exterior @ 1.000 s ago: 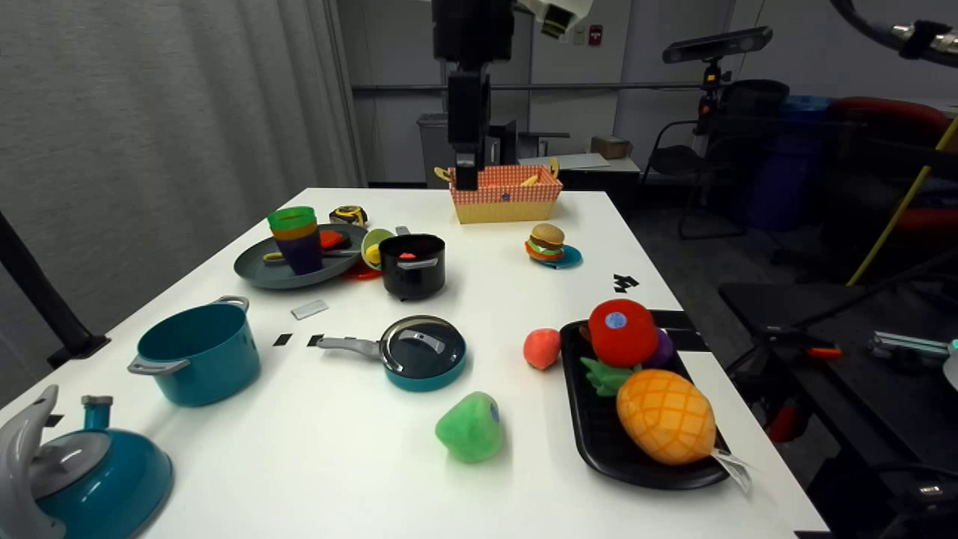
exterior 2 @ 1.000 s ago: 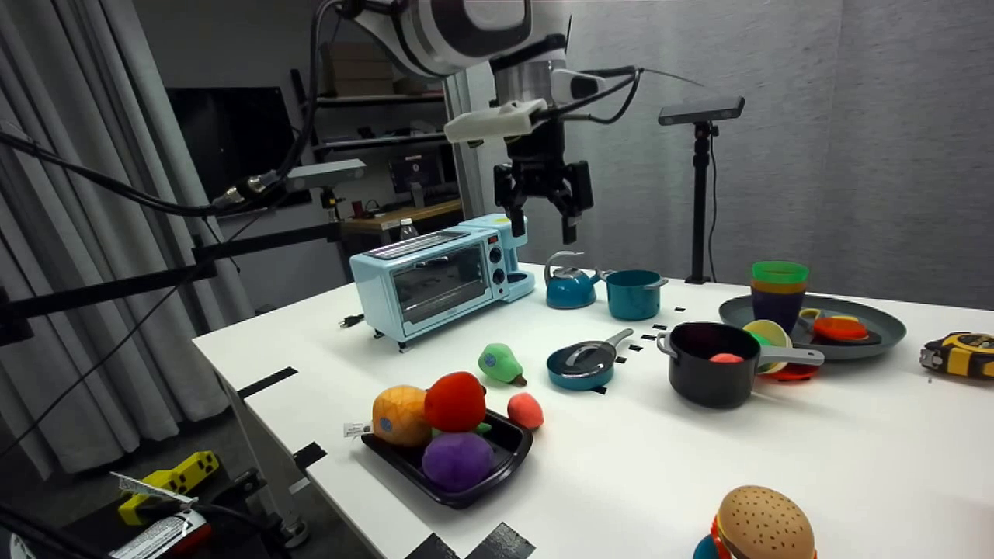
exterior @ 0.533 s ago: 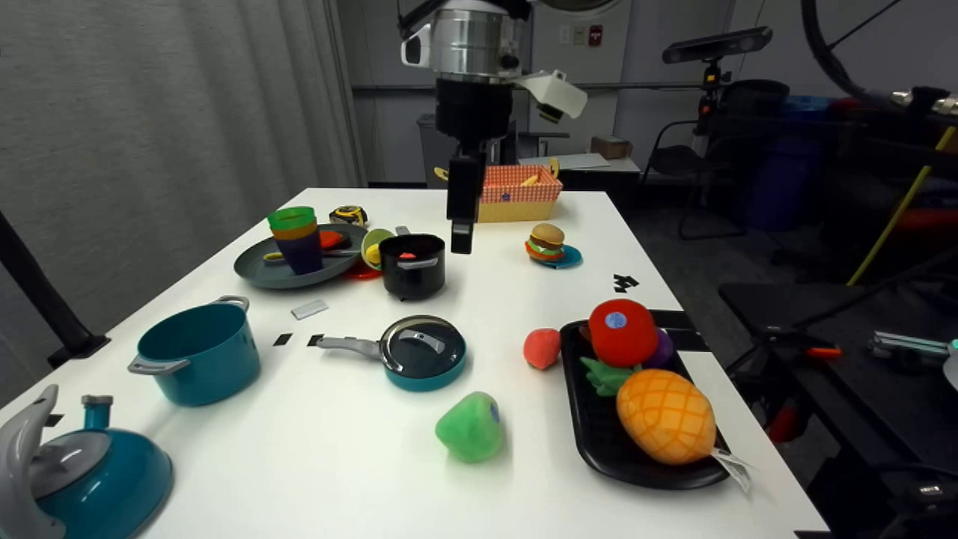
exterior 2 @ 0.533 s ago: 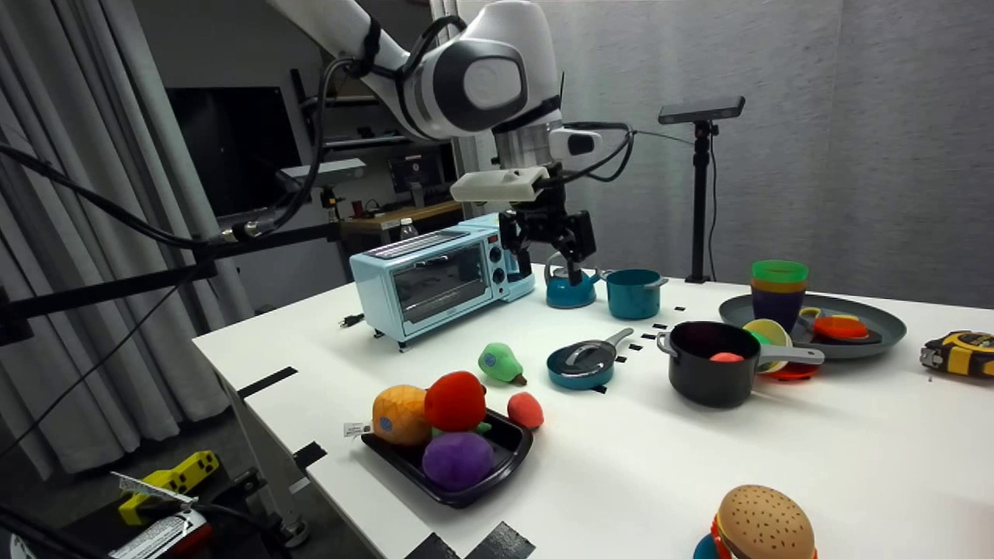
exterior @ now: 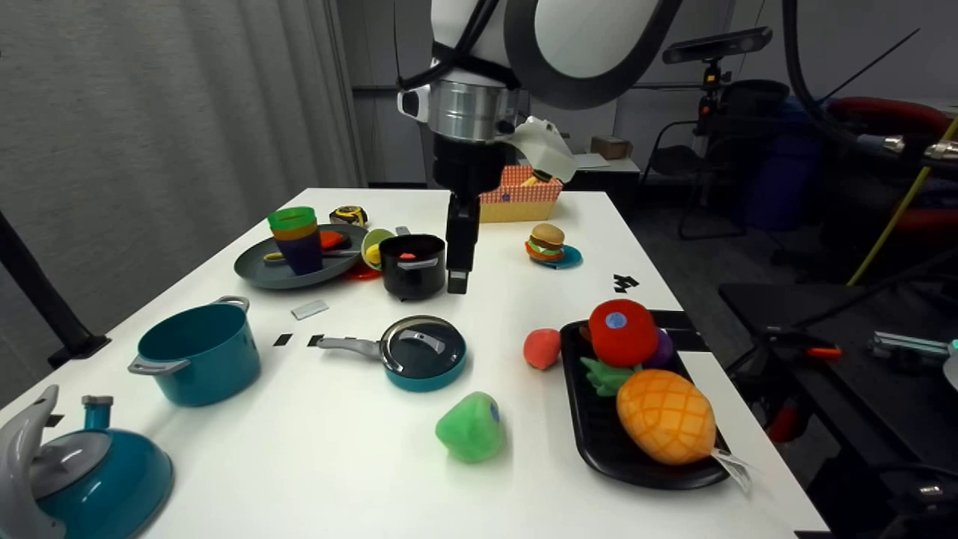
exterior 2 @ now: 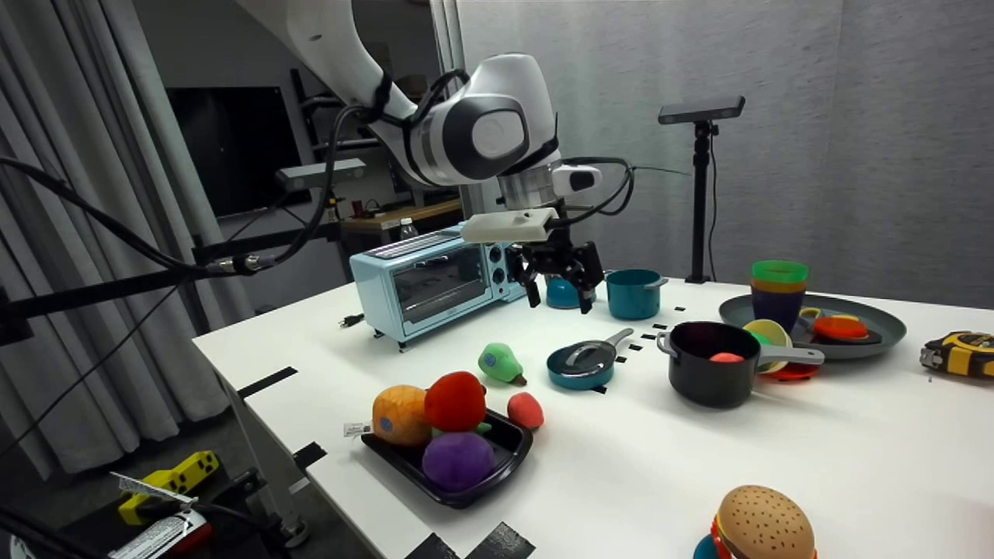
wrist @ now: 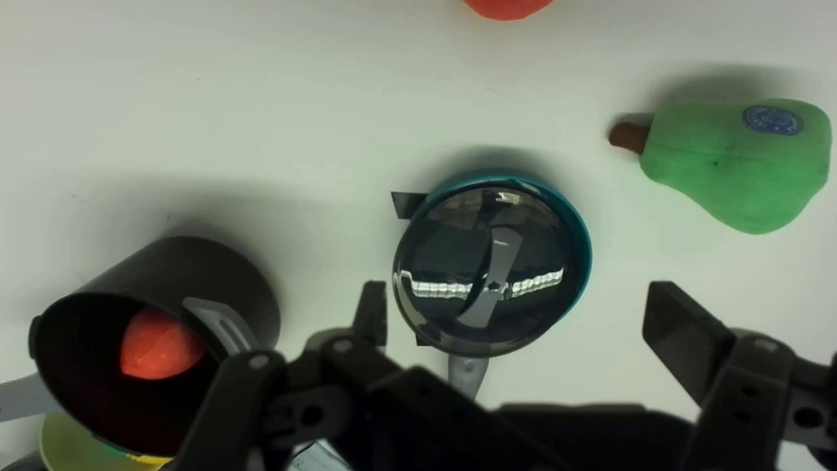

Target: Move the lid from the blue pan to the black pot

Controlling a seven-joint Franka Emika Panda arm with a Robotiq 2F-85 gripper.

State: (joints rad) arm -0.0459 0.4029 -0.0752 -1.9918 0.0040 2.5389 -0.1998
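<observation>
Lid (wrist: 484, 275) tops the blue pan (wrist: 582, 252), whose handle (wrist: 467, 375) the gaping end effector (wrist: 516, 314) partly hides in wrist view.

Your lid (wrist: 444, 252) looks glossy, glass-like, throwing sharp reflections. Pan (exterior: 426, 380): smooth, glossy. Pot (exterior 2: 710, 382): smooth, low sheen. Pear (wrist: 739, 167): plush cloth, visible seam. You've got a smooth, matt table (exterior: 322, 457), a rough-weave cloth curtain (exterior: 187, 112), a shiny metal wrist collar (exterior: 468, 111). Your gripper (exterior 2: 560, 305): matt, plastic-looking.
</observation>
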